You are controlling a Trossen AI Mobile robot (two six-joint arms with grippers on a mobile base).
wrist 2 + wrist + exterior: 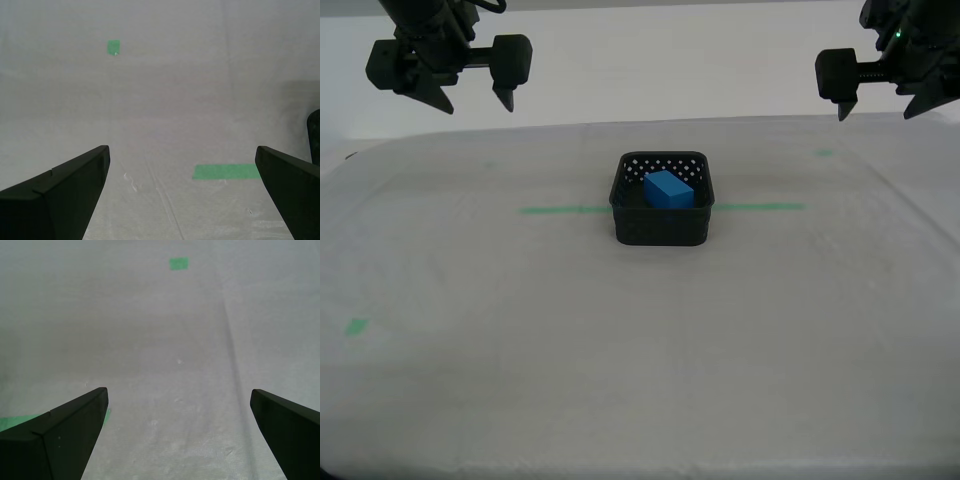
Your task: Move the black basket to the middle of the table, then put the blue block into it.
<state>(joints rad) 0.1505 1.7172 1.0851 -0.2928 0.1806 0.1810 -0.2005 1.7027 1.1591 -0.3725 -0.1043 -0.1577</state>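
Treat the task as apparently complete: the small square black perforated plastic basket (660, 228) sits on the wide pale grey-white surface (640, 380), near its middle and across the thin green tape line (560, 209), and the small bright-blue rectangular block (668, 189) lies inside it. The main risk from here is any further arm motion. A descent or sweep toward the centre could strike the rim and slide the basket off its place, because a light plastic basket on a smooth surface probably offers little resistance. A hard knock could also tip the block out. The jaws of my first gripper (178, 391) stand wide apart and empty over bare surface. The jaws of my second gripper (182, 148) are likewise apart and empty, with only a dark sliver of the basket at the frame edge. In the exterior view, one arm (430, 40) hangs at the upper left and the other arm (910, 40) at the upper right, both well clear of the basket. The wrist views do not establish which is which. The block appears matte and plain-faced, turned askew to the basket walls. The walls show regular round holes and rounded corners.
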